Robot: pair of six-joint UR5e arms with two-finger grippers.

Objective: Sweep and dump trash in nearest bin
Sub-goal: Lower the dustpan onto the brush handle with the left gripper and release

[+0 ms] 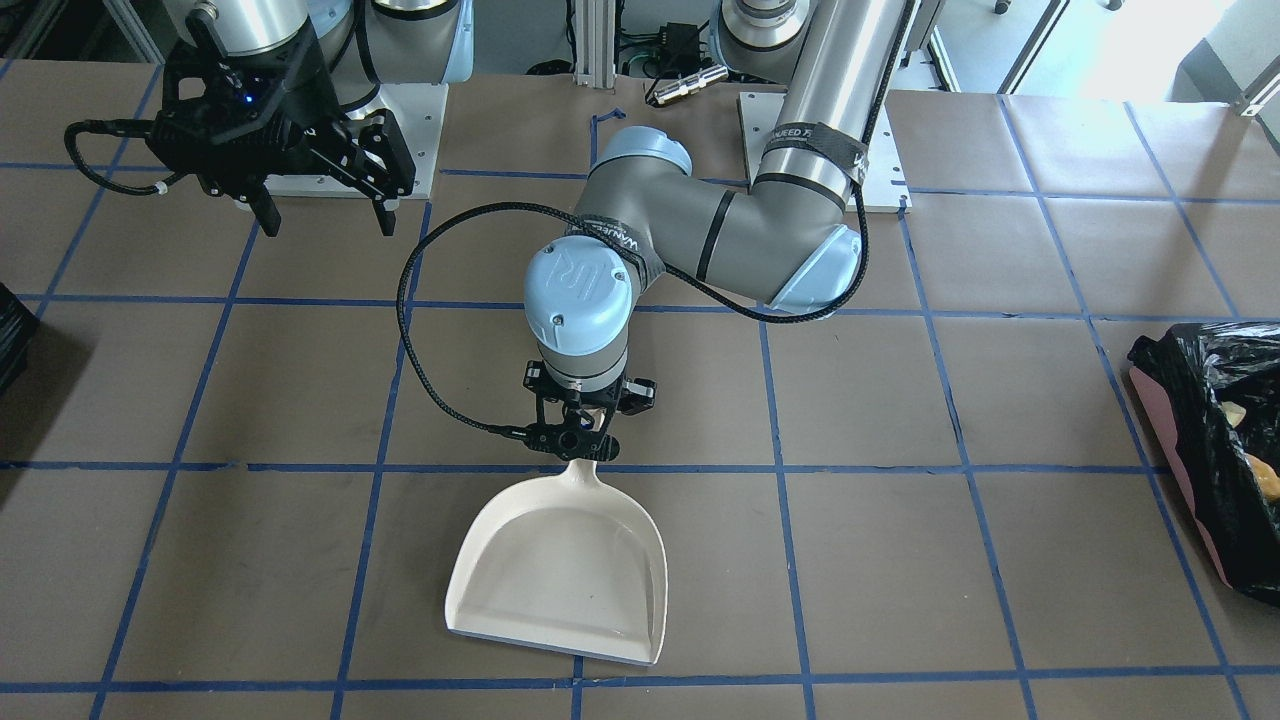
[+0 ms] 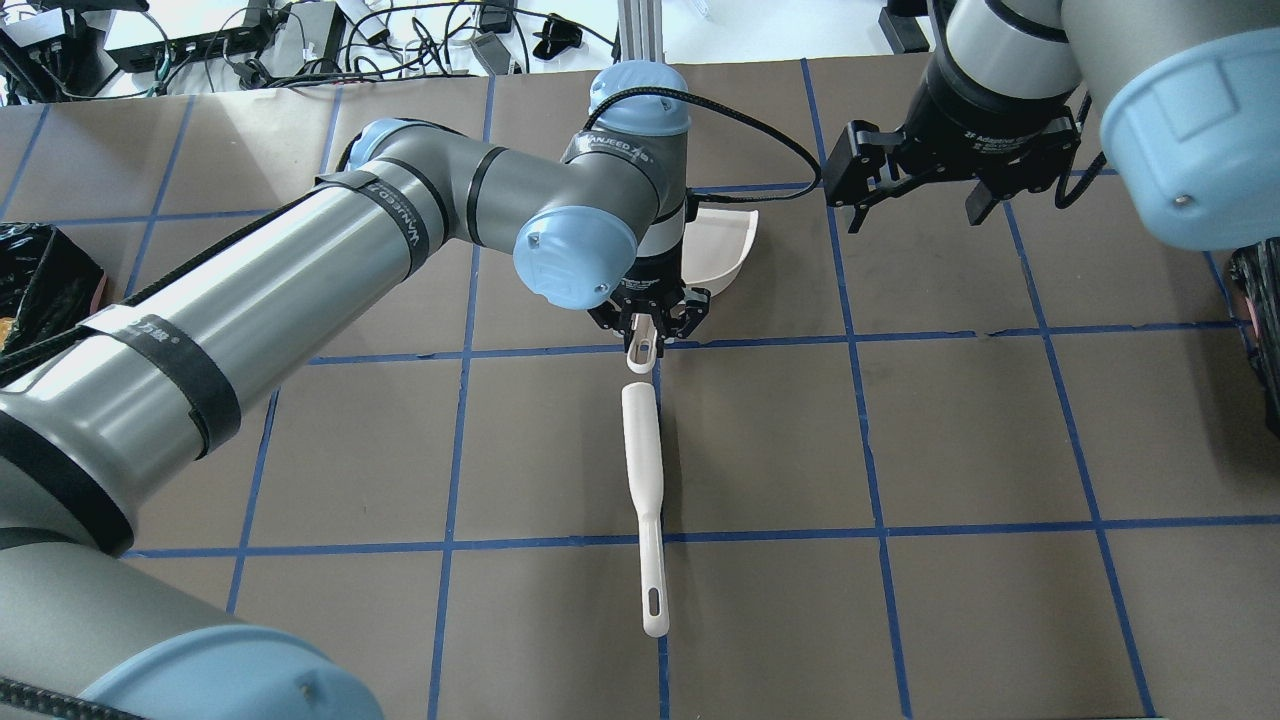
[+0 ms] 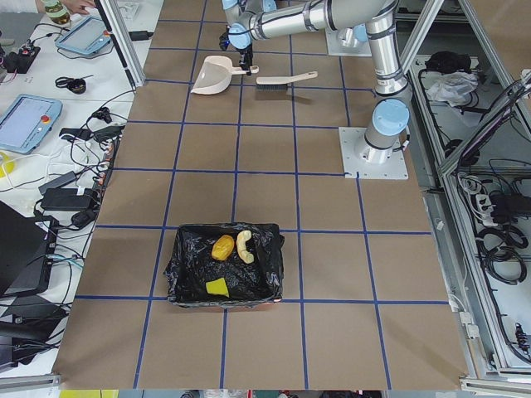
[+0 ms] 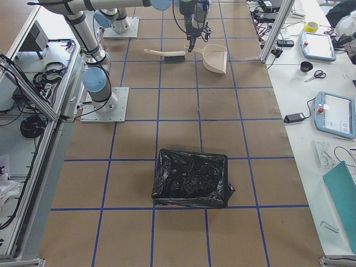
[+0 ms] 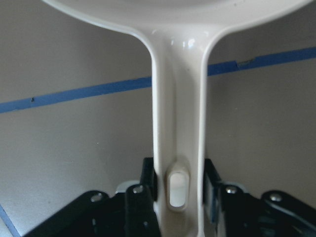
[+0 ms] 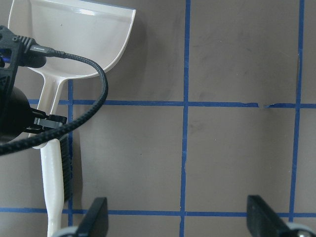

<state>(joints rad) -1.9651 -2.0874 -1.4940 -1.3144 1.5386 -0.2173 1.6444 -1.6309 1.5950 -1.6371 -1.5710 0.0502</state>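
My left gripper is shut on the handle of the cream dustpan, which is held empty above the table. It shows in the overhead view too. The white brush lies on the table just behind the dustpan handle, held by nothing. My right gripper is open and empty, raised above the table. The pink-sided bin with a black bag holds the orange-brown lump, the tan croissant-like bit and the yellow wedge.
The bin stands at the table's end on my left, also seen in the front view. A second dark bag-lined container stands toward my right end. Blue tape lines grid the brown table. My arm bases are bolted at the table's back.
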